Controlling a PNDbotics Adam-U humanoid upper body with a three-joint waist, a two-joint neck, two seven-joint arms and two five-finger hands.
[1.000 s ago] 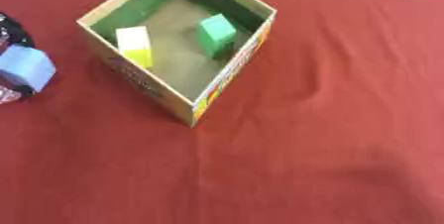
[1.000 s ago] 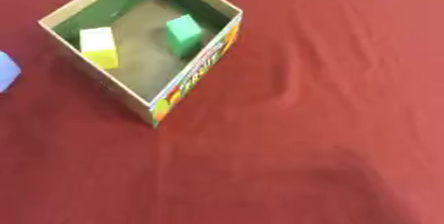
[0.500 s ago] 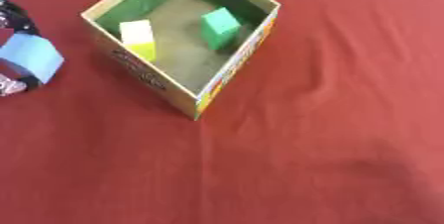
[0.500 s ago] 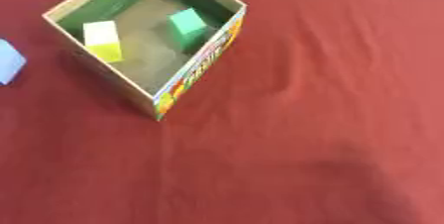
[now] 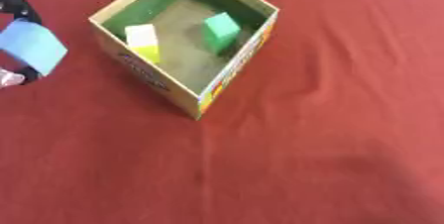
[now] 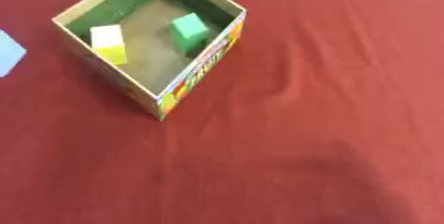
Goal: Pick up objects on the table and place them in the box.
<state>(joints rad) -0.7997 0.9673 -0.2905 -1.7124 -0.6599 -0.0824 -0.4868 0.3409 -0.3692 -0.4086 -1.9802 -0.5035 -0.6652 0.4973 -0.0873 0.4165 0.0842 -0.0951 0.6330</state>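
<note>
From my left eye I see my left hand [image 5: 19,7] at the left edge, its black fingers pinching a light blue flat block [image 5: 32,46] beside the open cardboard box [image 5: 227,72] on the red tablecloth [image 5: 329,119]. From my right eye, the box holds a yellow block [image 6: 109,44] and a green block [image 6: 189,30], well apart.

An open cardboard box [image 5: 227,77] with green inner walls sits cornerwise on the red cloth, holding a green block [image 5: 220,30] and a yellow block [image 5: 142,42], while a light-blue block [image 5: 31,47] is off its left side.
</note>
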